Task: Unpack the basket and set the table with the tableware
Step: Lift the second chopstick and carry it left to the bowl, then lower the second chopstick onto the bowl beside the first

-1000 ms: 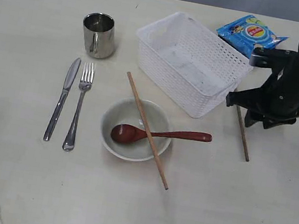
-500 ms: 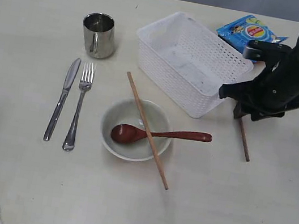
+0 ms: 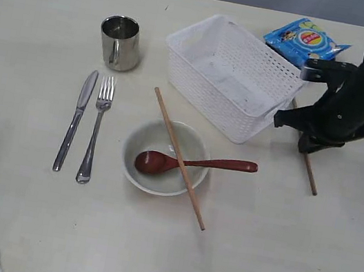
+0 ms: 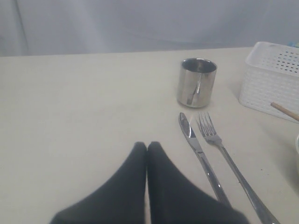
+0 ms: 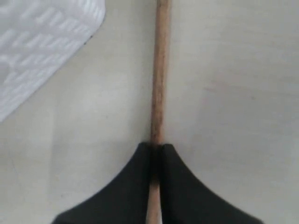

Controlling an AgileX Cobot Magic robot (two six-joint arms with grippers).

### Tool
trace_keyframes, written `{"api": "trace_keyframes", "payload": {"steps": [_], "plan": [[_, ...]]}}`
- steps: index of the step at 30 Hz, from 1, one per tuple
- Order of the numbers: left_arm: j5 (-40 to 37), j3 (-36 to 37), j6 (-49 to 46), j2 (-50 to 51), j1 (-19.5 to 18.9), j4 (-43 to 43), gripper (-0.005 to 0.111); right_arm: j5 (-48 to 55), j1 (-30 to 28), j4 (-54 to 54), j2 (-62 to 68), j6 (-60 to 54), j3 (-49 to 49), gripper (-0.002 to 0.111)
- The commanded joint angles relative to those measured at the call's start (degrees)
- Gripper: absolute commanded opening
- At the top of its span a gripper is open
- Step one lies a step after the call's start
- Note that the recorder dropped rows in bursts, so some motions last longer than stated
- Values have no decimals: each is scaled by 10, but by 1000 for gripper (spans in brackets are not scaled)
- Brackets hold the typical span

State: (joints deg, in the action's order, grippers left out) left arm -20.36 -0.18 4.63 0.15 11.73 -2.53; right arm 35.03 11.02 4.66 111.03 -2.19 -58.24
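Observation:
My right gripper point(image 3: 309, 149) point(image 5: 156, 148) is shut on a wooden chopstick point(image 3: 311, 176) point(image 5: 159, 74), just right of the white lattice basket point(image 3: 231, 74) point(image 5: 42, 51). The other chopstick point(image 3: 178, 156) lies slanted across the pale bowl point(image 3: 161, 174), which holds the reddish-brown spoon point(image 3: 195, 162). Steel knife point(image 3: 76, 118) point(image 4: 201, 158), fork point(image 3: 96, 128) point(image 4: 229, 163) and mug point(image 3: 120, 42) point(image 4: 197, 82) lie on the table point(image 3: 14, 220) at left. My left gripper point(image 4: 147, 145) is shut with nothing in it, well above bare table beside the knife; it is out of the exterior view. The small brown plate is out of view.
A blue snack bag point(image 3: 304, 40) lies behind the basket at the far right. The basket's inside looks bare. The table's far edge meets a grey backdrop point(image 4: 140, 23).
My right gripper has come down a little and closed on the chopstick; its free end now lies further right on the table. Everything else is still.

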Motion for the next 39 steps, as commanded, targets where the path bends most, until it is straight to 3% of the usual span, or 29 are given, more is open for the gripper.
{"api": "trace_keyframes", "payload": {"steps": [1,6,10,19,24,29,39], "plan": [[6,2,2,-1,3,-5,0,26,-7,-4,-22,15,9,-1],[6,2,2,-1,3,-5,0,60,-53,-15,-134,54,10,-1],[6,2,2,-1,3,-5,0,63,-38,6,-224,43,10,-1],[6,2,2,-1,3,-5,0,73,223,74,-279,32,10,-1],[6,2,2,-1,3,-5,0,19,323,105,-269,63,7,-1],[6,2,2,-1,3,-5,0,28,365,105,-210,74,-4,-1],[6,2,2,-1,3,-5,0,28,368,102,-153,98,-4,-1]]}}
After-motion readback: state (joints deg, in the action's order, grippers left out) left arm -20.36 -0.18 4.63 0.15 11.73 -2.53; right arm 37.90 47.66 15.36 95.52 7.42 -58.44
